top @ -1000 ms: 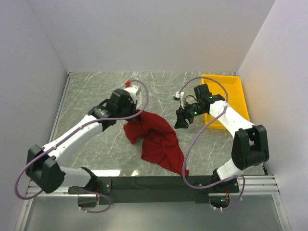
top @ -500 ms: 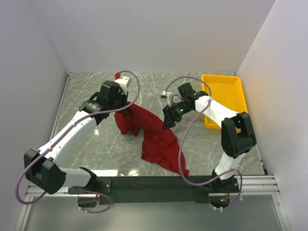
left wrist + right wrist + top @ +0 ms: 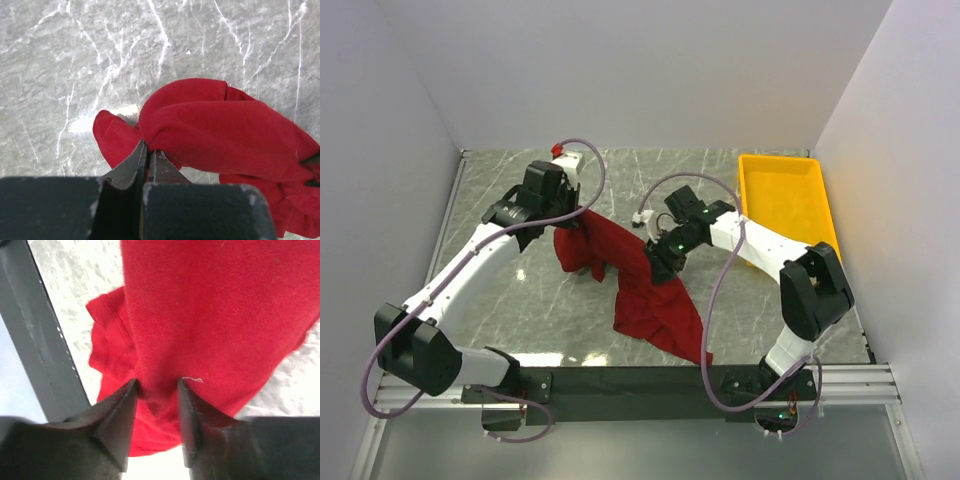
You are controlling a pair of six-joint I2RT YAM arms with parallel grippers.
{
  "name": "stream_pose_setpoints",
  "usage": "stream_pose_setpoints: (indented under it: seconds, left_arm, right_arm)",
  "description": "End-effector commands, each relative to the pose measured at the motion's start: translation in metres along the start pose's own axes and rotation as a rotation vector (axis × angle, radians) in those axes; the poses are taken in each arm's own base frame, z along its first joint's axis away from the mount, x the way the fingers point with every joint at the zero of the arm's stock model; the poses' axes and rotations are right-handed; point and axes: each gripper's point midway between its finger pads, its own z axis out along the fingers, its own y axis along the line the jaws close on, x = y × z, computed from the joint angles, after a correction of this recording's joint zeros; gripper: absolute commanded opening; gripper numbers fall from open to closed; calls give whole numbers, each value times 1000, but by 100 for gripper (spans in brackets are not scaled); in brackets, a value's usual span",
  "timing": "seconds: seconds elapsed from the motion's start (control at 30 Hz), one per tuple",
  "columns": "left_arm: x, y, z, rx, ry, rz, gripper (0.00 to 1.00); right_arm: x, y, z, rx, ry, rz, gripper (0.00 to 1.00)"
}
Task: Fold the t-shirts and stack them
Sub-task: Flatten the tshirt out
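Spreading t-shirt [image 3: 655, 300] for folding: my left fingers [image 3: 131, 165] clenched on cloth, right fingers [image 3: 117, 415] parted astride ridge; next, pinch, pull apart flat.

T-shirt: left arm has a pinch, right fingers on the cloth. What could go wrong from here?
1. Left gripper pinches only a small bunched bit of the t-shirt; a hard pull could slip it out.
2. Right gripper has its fingers astride a thick fold in mid-cloth, not an edge; closing there may catch several layers and leave the shirt crumpled.
3. The shirt's near end lies close to the front edge of the table; dragging could drop it off.
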Motion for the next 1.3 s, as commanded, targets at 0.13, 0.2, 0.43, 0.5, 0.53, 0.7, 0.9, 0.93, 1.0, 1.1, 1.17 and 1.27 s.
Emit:
stream_pose_setpoints:
  seconds: [0.13,0.2,0.43,0.5,0.53,0.7,0.9,0.93,1.0,1.1,1.17,1.27]
  left_arm:
    - [-26,17,-23,-32,-87,-25,1]
    - [-21,26,-31,-63,-90,-33,1]
    - [-32,49,-64,-139,-207,-69,1]
    - [-37,52,-71,-155,-234,-66,1]
    - [-38,54,-73,-165,-243,-64,1]
    - [-33,66,-75,-224,-242,-49,1]
    - [-29,70,-65,-242,-218,-43,1]
    - [-32,71,-68,-250,-227,-45,1]
    - [-39,73,-76,-262,-259,-42,1]
    - [-45,60,-88,-179,-305,-15,1]
    - [-35,41,-89,-72,-287,-3,1]
    - [-3,16,-83,68,-170,-45,1]
  right_arm:
    - [-24,-21,-17,183,-24,-38,0]
    - [-37,-40,-40,273,-59,-57,0]
    - [-130,-93,-139,491,-287,-117,0]
    - [-141,-95,-144,508,-307,-136,0]
    - [-151,-99,-148,530,-335,-140,0]
    - [-164,-120,-153,621,-377,-137,0]
    - [-174,-127,-144,591,-363,-130,0]
    - [-179,-123,-154,605,-387,-146,0]
    - [-187,-113,-174,621,-444,-197,0]
    - [-189,-90,-187,557,-469,-308,0]
    - [-174,-70,-187,499,-436,-365,0]
    - [-126,-45,-160,361,-312,-437,0]
